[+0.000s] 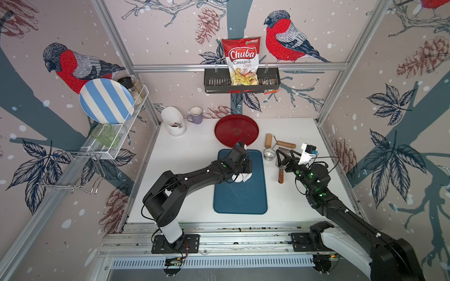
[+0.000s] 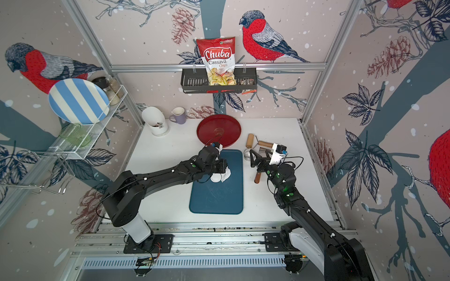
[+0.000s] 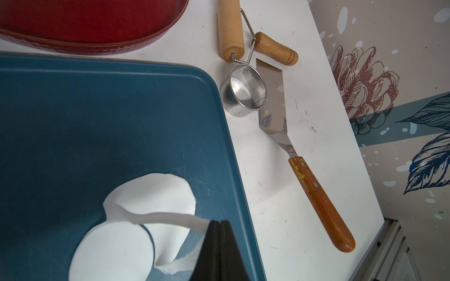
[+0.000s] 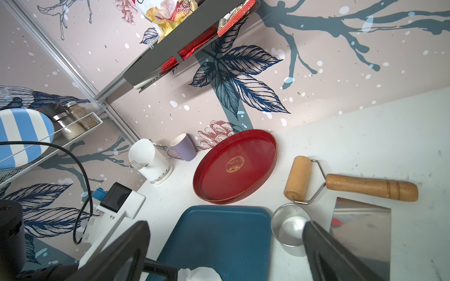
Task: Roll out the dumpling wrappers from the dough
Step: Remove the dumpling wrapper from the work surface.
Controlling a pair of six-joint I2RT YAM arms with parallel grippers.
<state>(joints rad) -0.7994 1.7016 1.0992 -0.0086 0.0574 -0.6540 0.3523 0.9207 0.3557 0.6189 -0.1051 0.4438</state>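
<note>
Left gripper: fingers pressed together, pinching a thin strip of the dough, a soft matte white sheet w/ ragged outline and a curved cut-out. The strip is raised off the board, which is blue and matte, w/ rounded corners & fine scratches. Wrapper: flat white disc w/ neat round edge, lying on the board by the cut-out. Right gripper: fingers wide apart, holding nothing, above the spatula, mirror blade, wooden handle. Shiny steel ring sits just off the board's right edge, beside the blade. Wooden roller is behind it. Near half of the board is bare. Round red tray sits close to its far edge.
</note>
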